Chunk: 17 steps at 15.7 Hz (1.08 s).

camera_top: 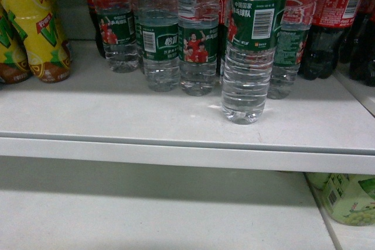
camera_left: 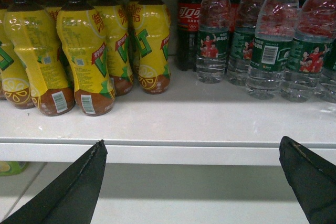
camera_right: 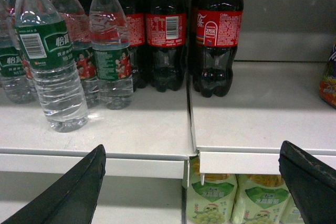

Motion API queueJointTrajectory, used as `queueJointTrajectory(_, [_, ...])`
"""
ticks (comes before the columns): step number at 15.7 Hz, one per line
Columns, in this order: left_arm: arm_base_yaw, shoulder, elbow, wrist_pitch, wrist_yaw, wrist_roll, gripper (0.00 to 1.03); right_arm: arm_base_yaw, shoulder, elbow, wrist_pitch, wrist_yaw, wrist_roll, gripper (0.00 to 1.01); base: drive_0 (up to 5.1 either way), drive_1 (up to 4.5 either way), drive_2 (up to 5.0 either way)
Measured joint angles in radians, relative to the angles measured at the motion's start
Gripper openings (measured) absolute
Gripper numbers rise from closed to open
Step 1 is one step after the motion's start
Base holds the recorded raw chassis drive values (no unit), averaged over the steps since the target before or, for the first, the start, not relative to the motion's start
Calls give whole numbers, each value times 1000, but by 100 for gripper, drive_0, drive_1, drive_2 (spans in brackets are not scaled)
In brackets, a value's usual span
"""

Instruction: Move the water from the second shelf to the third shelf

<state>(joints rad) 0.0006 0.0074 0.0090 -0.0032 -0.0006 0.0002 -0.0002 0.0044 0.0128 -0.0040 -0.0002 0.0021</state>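
Water [camera_top: 246, 51] upright on shelf [camera_top: 176, 121]; left gripper [camera_left: 191, 182], right gripper [camera_right: 191, 187] spread wide, empty, level.

We are looking along a white shelf [camera_left: 173, 124]: yellow tea bottles [camera_left: 86, 51] are crowding its left end, water bottles [camera_left: 270, 40] are lining the right, a cola bottle [camera_left: 187, 30] standing between. Our left gripper [camera_left: 191, 182] is hovering wide apart below the front edge.

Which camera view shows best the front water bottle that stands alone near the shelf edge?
The right wrist view: the front water bottle shows from cap to base. The head view crops its cap. In the left wrist view I cannot tell it from the others.
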Motion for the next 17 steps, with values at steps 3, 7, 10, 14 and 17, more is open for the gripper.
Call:
queueJointTrajectory(3, [0, 0, 0, 0, 0, 0, 98, 0, 0, 0, 0, 0, 0, 98, 0, 0, 0])
queueJointTrajectory(7, [0, 0, 0, 0, 0, 0, 98, 0, 0, 0, 0, 0, 0, 98, 0, 0, 0])
queueJointTrajectory(10, [0, 0, 0, 0, 0, 0, 98, 0, 0, 0, 0, 0, 0, 98, 0, 0, 0])
queueJointTrajectory(14, [0, 0, 0, 0, 0, 0, 98, 0, 0, 0, 0, 0, 0, 98, 0, 0, 0])
queueJointTrajectory(17, [0, 0, 0, 0, 0, 0, 98, 0, 0, 0, 0, 0, 0, 98, 0, 0, 0])
